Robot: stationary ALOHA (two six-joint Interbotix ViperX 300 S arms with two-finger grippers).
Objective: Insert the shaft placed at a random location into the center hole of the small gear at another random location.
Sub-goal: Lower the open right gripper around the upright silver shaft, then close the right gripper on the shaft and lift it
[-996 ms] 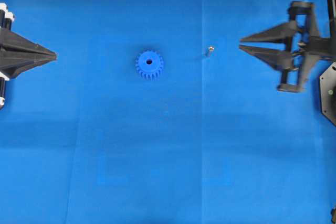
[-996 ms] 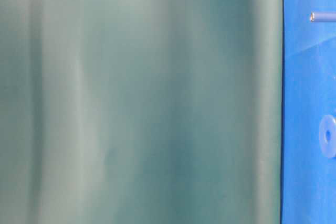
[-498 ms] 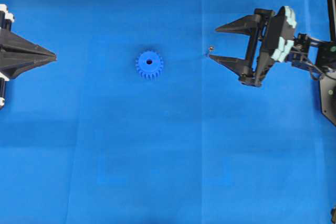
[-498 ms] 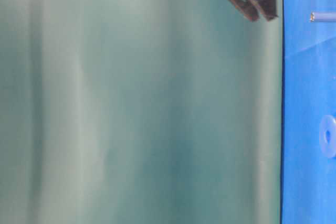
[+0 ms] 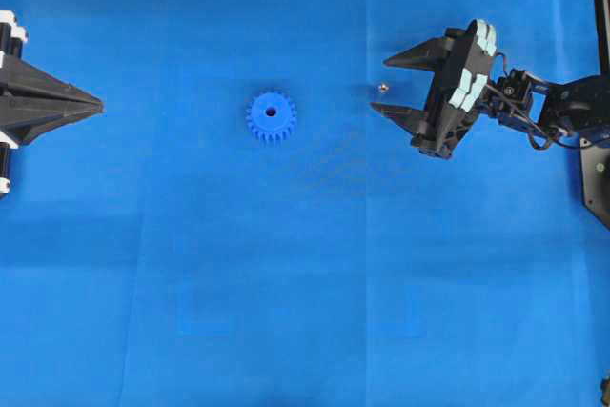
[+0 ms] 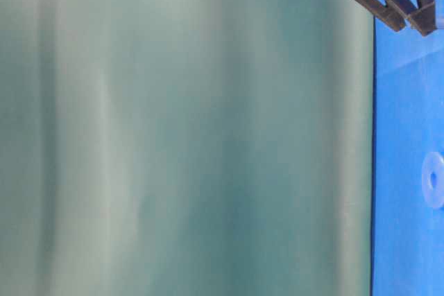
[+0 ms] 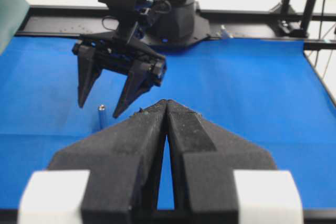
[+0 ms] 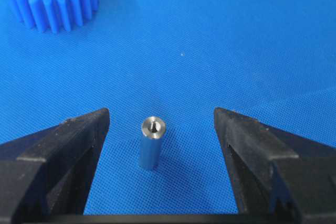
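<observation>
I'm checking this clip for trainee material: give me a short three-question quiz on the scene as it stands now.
1. True or false: the shaft stands upright on the mat.
2. Which gripper has open jaws on either side of the shaft: the left gripper or the right gripper?
3. Multiple choice: the small gear is (A) held by the left gripper, (B) lying flat on the mat, touched by neither gripper, (C) already on the shaft.

Key
1. True; its end faces up in the right wrist view.
2. The right gripper, not yet touching it; the left gripper is shut.
3. B; its center hole is empty.
</observation>
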